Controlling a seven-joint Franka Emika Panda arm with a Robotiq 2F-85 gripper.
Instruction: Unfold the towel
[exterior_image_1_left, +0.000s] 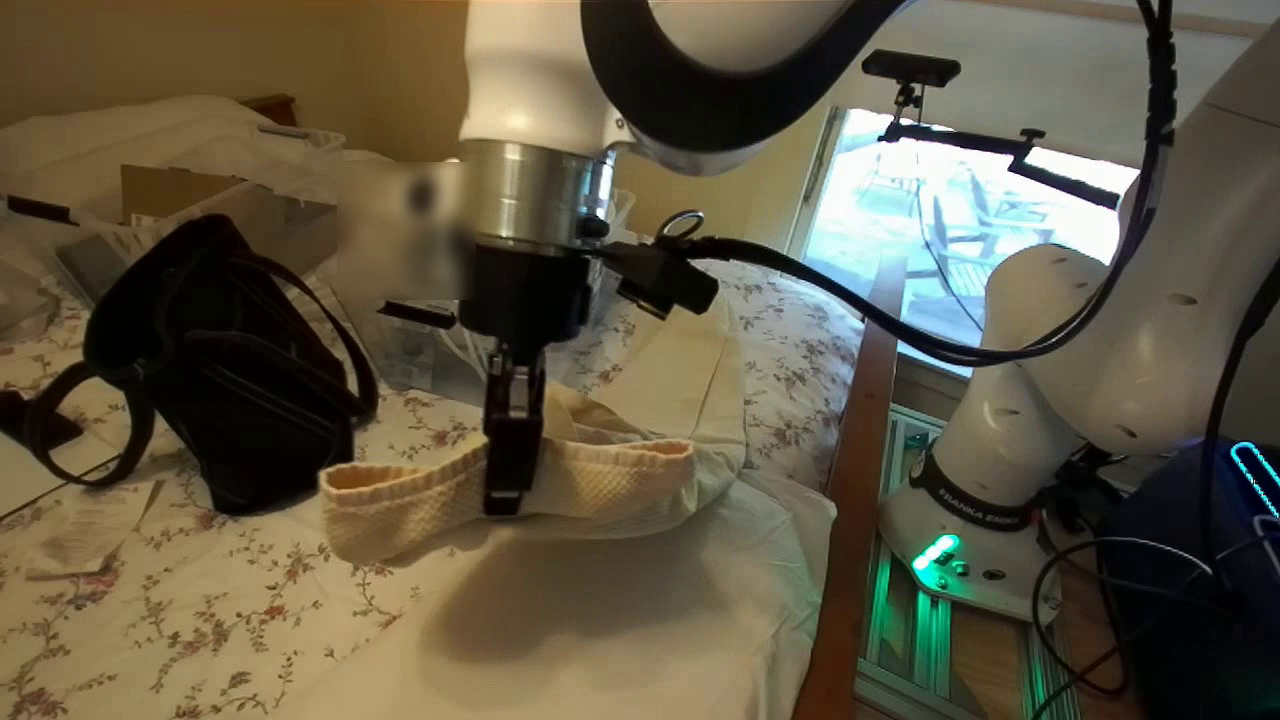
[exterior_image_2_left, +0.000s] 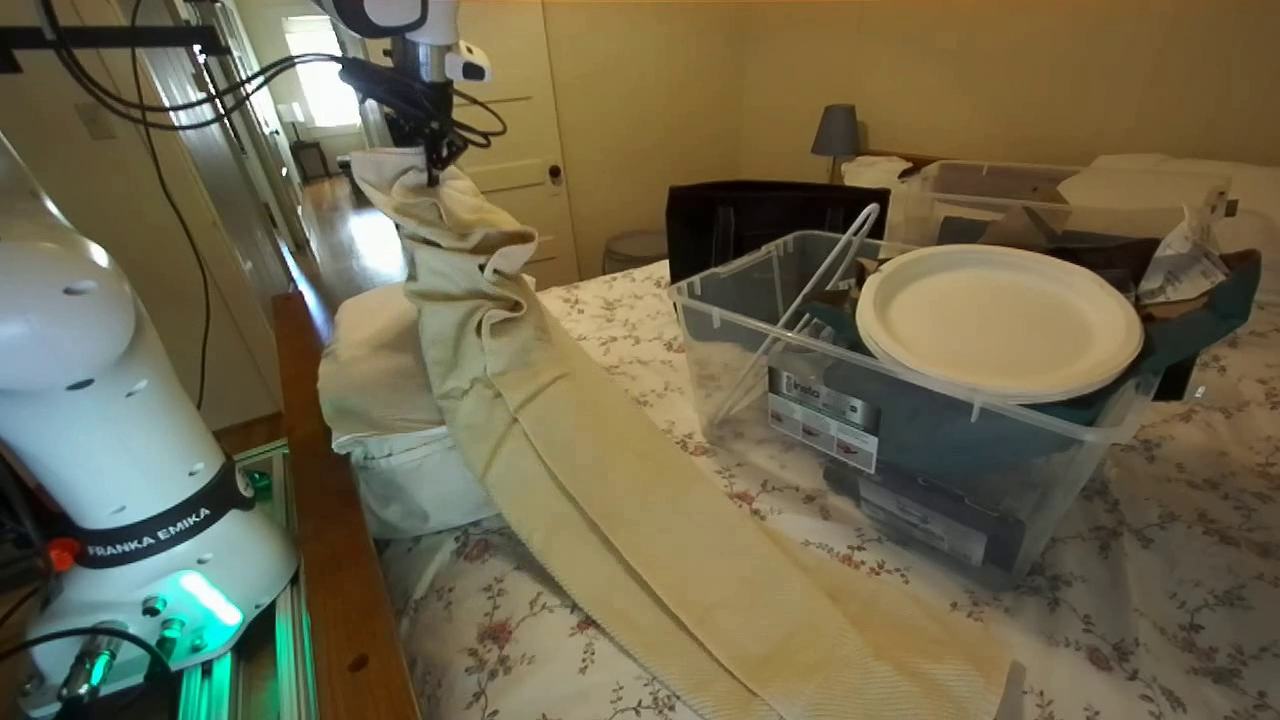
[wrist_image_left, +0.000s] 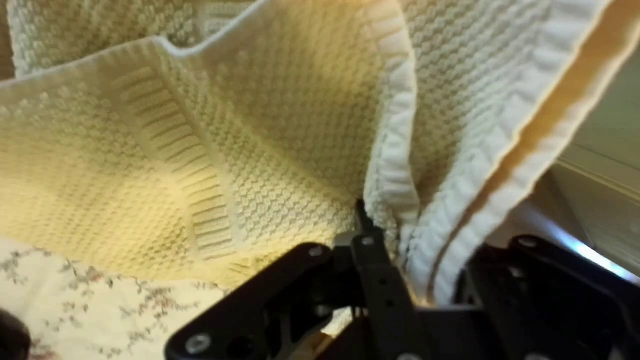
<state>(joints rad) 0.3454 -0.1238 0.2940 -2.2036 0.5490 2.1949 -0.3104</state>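
Gripper (exterior_image_1_left: 505, 488) clamped on gathered end of towel (exterior_image_2_left: 620, 500), that end held above floral sheet (exterior_image_2_left: 500, 610), the rest draped down onto it, creased lengthwise, near clear tub (exterior_image_2_left: 965, 450).

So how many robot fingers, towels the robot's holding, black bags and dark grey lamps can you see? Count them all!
Robot fingers: 2
Held towels: 1
Black bags: 1
Dark grey lamps: 1
Total: 5

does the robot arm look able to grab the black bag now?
Probably not yet: its hand is clamped on the towel and would need to let go first. The black bag itself looks uncovered.
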